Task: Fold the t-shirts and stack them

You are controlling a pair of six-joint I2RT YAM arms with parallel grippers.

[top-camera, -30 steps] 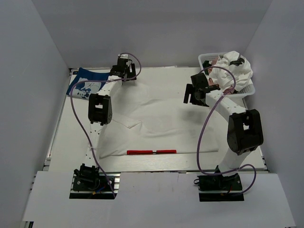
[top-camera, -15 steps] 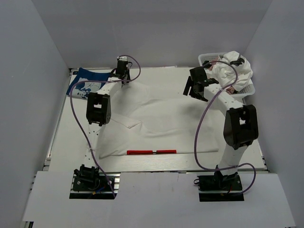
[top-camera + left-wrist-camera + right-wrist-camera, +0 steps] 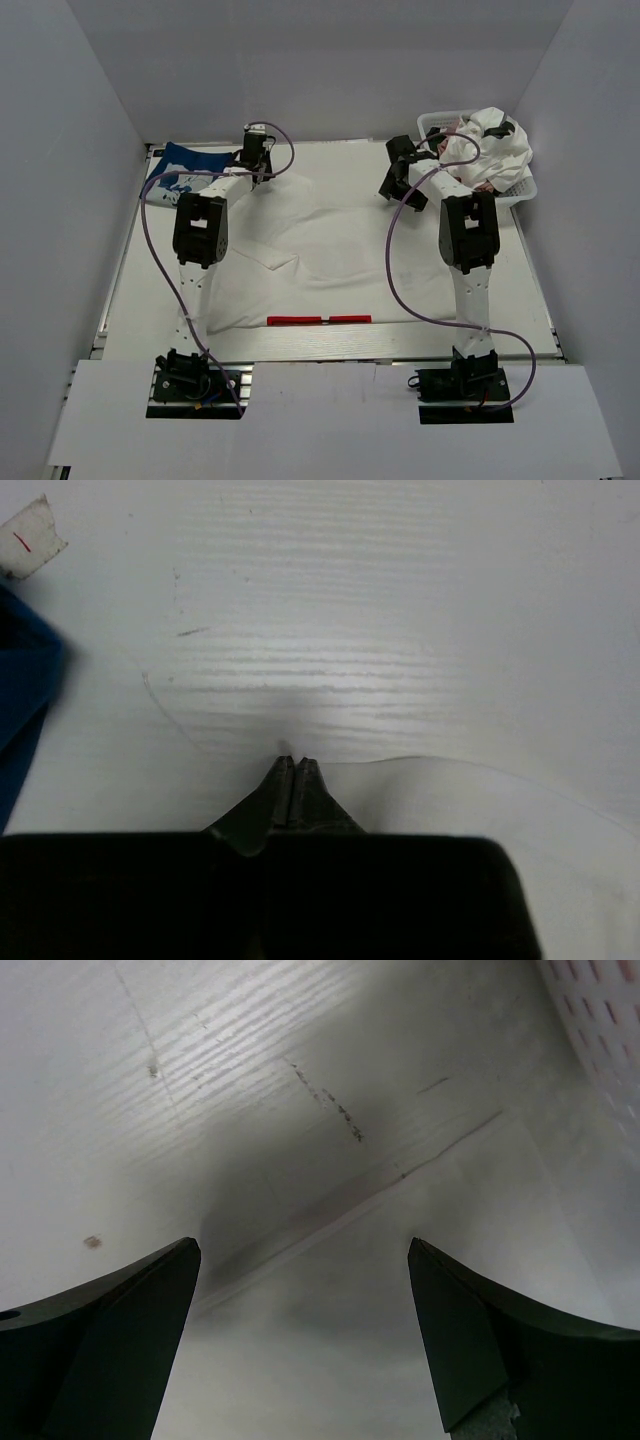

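Pretty clearly a robotics lab test cell, not anyone's home. Plain white panels box in a white table. The left arm and right arm are bolted to black base plates at the near edge, purple cables hanging loose. Red tape is stuck on the tabletop, and there's a mesh basket heaped with t-shirts.

Both arms stretch forward, left pincer closed, right pincer spread wide.
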